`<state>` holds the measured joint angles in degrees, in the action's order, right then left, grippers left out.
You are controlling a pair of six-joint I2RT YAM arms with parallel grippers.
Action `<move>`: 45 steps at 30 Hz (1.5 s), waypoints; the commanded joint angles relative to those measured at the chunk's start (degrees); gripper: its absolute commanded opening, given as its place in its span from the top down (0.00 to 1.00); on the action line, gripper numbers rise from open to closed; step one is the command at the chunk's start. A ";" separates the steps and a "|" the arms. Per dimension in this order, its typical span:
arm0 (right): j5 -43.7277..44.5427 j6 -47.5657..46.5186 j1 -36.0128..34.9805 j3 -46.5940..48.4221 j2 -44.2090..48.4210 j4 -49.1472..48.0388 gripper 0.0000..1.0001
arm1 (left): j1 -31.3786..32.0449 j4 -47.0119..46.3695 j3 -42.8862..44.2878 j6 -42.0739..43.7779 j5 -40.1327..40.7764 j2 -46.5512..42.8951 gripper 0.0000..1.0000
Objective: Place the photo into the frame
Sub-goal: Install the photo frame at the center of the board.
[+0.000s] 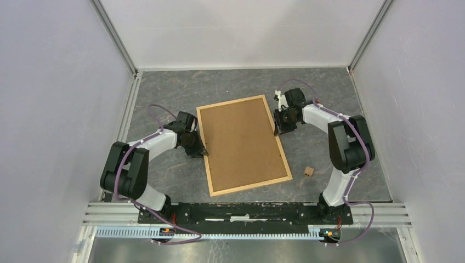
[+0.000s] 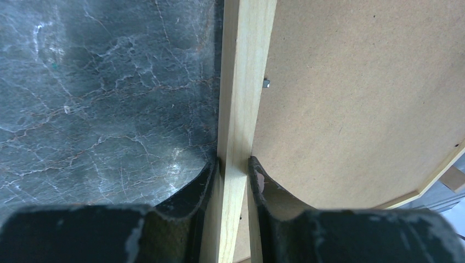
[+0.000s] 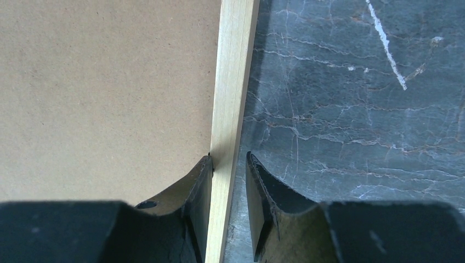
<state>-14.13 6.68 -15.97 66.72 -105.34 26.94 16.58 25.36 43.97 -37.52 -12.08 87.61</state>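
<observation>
The frame (image 1: 244,145) is lying back side up in the middle of the grey marbled tabletop (image 1: 164,93), its brown board facing the ceiling and its long sides running slantwise away from the arms. The near short side is sitting closer to the right arm's base.

The left fingers (image 2: 208,181) are reaching in at the frame's left long side, towards its near half. In the left wrist view they are standing one on each side of the pale wooden strip, both pressing against it, so they are clamping the strip. A small metal tab (image 2: 266,83) is sticking out at the board's edge further along that strip.

The right fingers (image 3: 200,181) are straddling the right long side, nearer the far end. The inner finger is touching the strip over the brown board. The outer finger is standing just beside the strip with a thin dark gap showing, so these fingers are slightly apart and not gripping.

A small wooden block (image 1: 308,171) is lying on the tabletop near the frame's near right corner, apart from it.
</observation>
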 commanded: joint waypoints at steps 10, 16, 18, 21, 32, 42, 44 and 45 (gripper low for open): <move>11.41 2.45 -2.39 3.86 -10.03 0.85 0.65 | -0.15 2.84 -2.10 3.25 5.59 2.52 0.78; 13.31 3.01 -6.29 4.43 -13.86 2.04 0.62 | -0.12 3.11 -2.01 3.46 5.72 2.59 0.78; 13.69 2.92 -7.03 4.21 -14.13 2.36 0.59 | -0.14 3.09 -1.98 3.46 5.69 2.56 0.78; 13.60 2.11 -7.57 4.70 -14.22 3.55 0.55 | -0.10 3.11 -2.03 3.54 5.87 2.54 0.78; 5.61 0.98 -3.48 24.10 -9.13 8.36 0.41 | -0.08 3.28 -2.30 3.72 5.93 1.80 0.79; 6.56 -2.67 -2.78 23.12 -9.97 11.18 0.54 | 0.90 7.78 2.62 8.90 9.79 1.66 0.71; 4.04 -2.10 -2.84 18.34 -8.70 8.44 0.55 | 0.82 11.01 5.97 12.22 12.92 4.50 0.70; 3.50 -1.68 -2.83 15.56 -7.88 7.09 0.55 | 0.79 12.83 7.91 13.93 14.62 6.16 0.70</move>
<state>-7.81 5.43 -18.61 89.54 -115.83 35.64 17.74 29.39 47.05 -33.78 -8.19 88.82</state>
